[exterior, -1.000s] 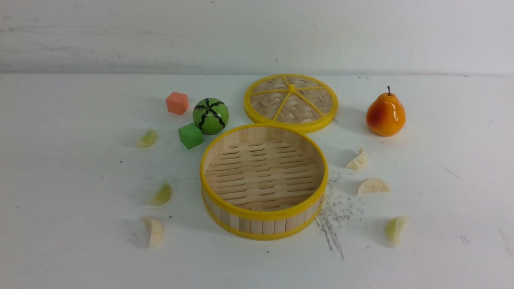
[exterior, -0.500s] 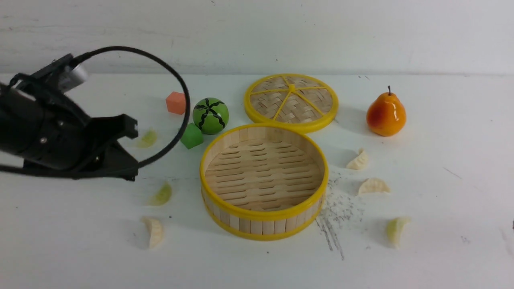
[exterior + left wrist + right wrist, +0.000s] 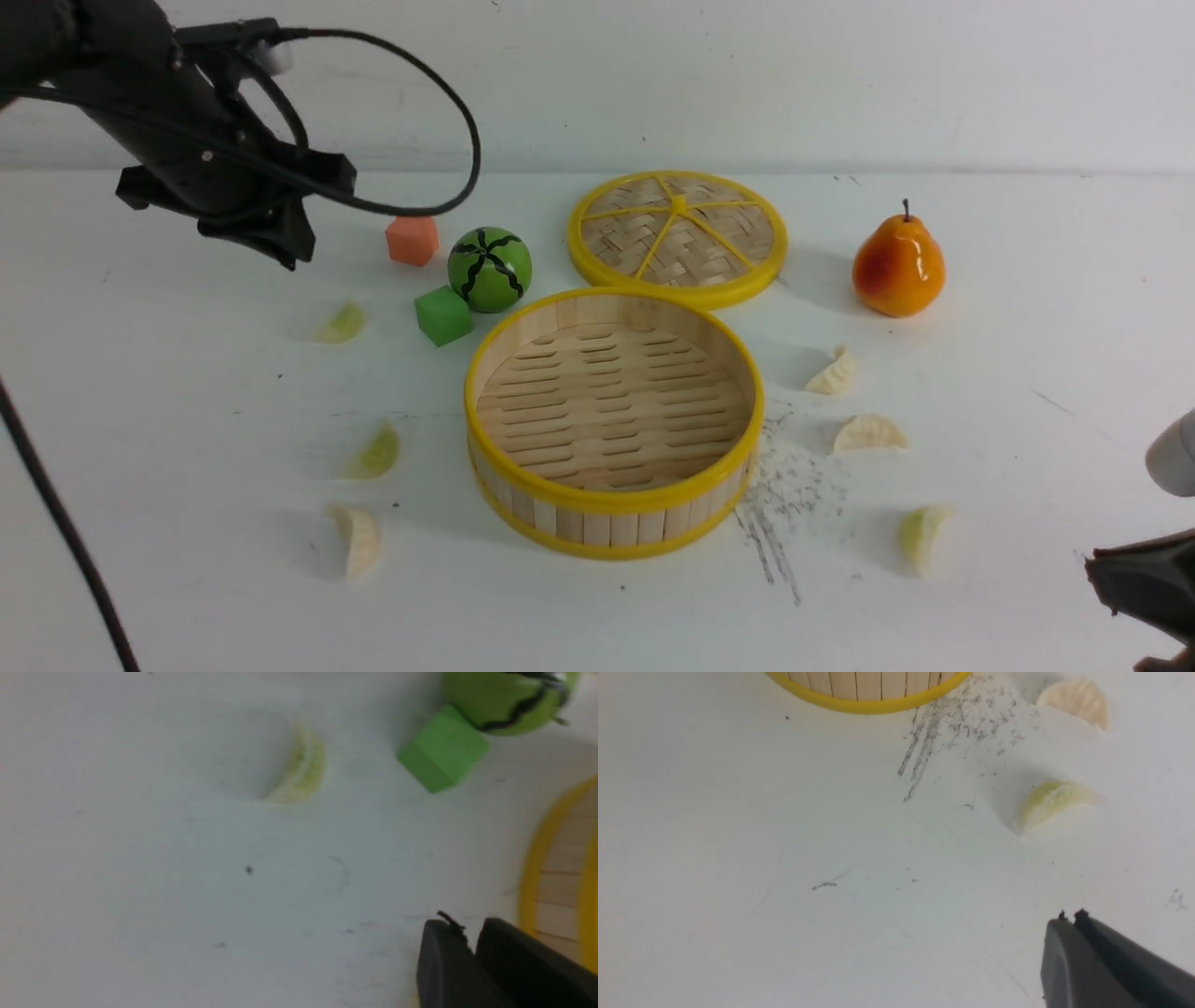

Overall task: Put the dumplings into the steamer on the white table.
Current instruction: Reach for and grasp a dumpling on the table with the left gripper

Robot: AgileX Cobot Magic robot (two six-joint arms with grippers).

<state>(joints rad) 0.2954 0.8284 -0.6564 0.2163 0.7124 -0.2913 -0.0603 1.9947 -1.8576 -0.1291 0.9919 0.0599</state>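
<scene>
The steamer (image 3: 597, 525) stands mid-table with nothing in it. Six dumplings lie on the white table (image 3: 187, 597) around it. On the left are two yellow-green dumplings (image 3: 344, 322) (image 3: 378, 451) and a cream dumpling (image 3: 359, 539). On the right are two cream dumplings (image 3: 834, 371) (image 3: 868, 432) and a yellow-green dumpling (image 3: 920, 534). My left gripper (image 3: 285, 247) (image 3: 467, 933) hangs above the far left dumpling (image 3: 301, 767), jaws slightly parted and holding nothing. My right gripper (image 3: 1102, 569) (image 3: 1069, 919) is shut and empty, well above the table at the front right, short of the near yellow-green dumpling (image 3: 1052, 802).
A woven lid (image 3: 677, 238) lies behind the steamer. A green striped ball (image 3: 489, 269), a green cube (image 3: 442, 315) and an orange cube (image 3: 412, 239) sit to its far left. An orange pear (image 3: 897, 263) stands at the far right. Grey scratches (image 3: 780, 504) mark the table.
My left arm came in from the left and down, then moved farther back; its jaws have parted a little. My right gripper has entered at the bottom right. No object has moved.
</scene>
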